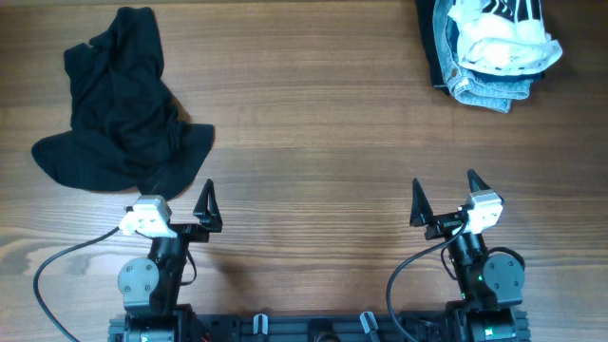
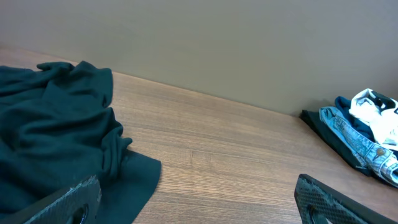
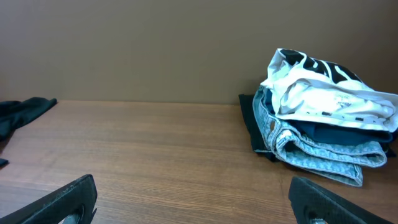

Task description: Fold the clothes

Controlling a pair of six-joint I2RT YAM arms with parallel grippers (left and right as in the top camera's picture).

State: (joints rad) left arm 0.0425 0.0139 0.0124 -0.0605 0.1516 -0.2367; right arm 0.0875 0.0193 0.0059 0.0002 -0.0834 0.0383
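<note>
Both arms' fingers stand wide open and empty at the lower edge of the counter (image 1: 313, 114). The black garment (image 1: 119, 114) lies crumpled at upper left, its long axis running up the frame. Its lower hem is just beside the left fingers (image 1: 207, 201), the nearer arm. The white T-shirt (image 1: 503, 43) sits bunched at upper right atop jeans (image 1: 484, 90), well apart from the right fingers (image 1: 419, 201).
</note>
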